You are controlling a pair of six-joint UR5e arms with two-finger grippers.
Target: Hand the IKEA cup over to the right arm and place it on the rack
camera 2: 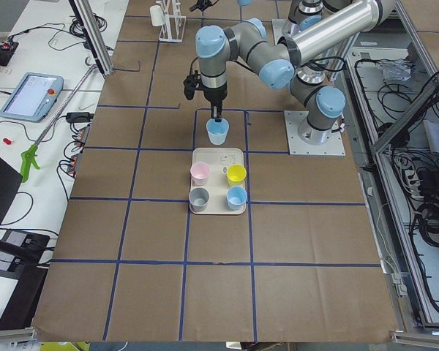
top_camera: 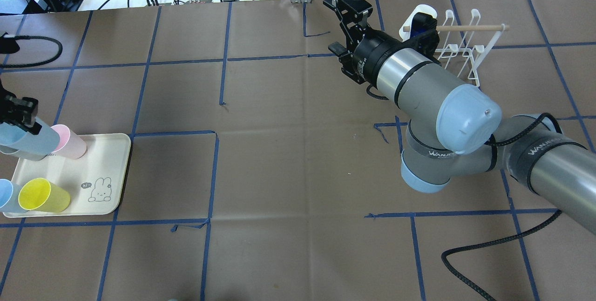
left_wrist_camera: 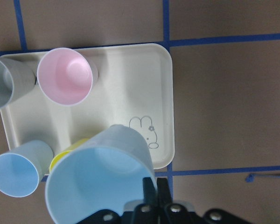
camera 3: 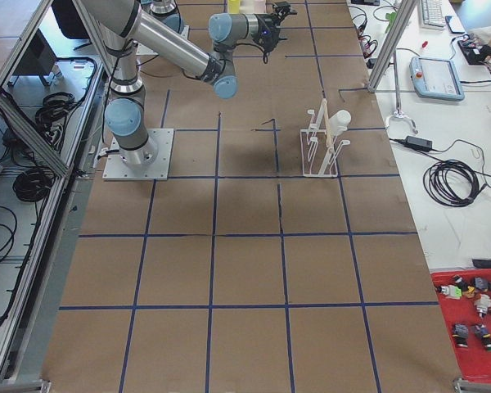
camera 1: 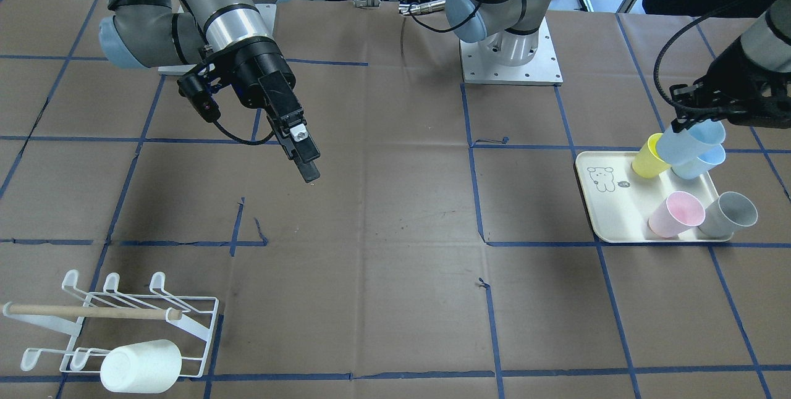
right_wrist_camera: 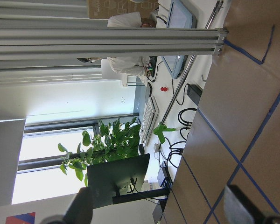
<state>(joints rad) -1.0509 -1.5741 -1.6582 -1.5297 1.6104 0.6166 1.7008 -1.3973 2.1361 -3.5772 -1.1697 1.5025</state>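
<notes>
End effectors: left (left_wrist_camera: pixel 156 184) clamps one cup (left_wrist_camera: pixel 98 182), right (top_camera: pixel 336 26) spread; tray (camera 1: pixel 618 214) holds four cups (camera 1: pixel 675 214), rack (camera 1: pixel 93 311) one.

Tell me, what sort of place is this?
Probably a robotics lab: a left arm and right arm bolted to a table gridded with blue tape, a control tablet and cables on the side bench, the left pincer gripping a blue cup.

A robotics lab: the right arm (top_camera: pixel 419 82) and left arm (camera 2: pixel 328 102) bolted to a paper-covered table (camera 1: pixel 395 220) gridded with blue tape (camera 1: pixel 474 189), aluminium framing (right_wrist_camera: pixel 107 42), a teach pendant (camera 3: pixel 436 78) and cables (camera 3: pixel 454 180) on a side bench (camera 3: pixel 475 237)
</notes>
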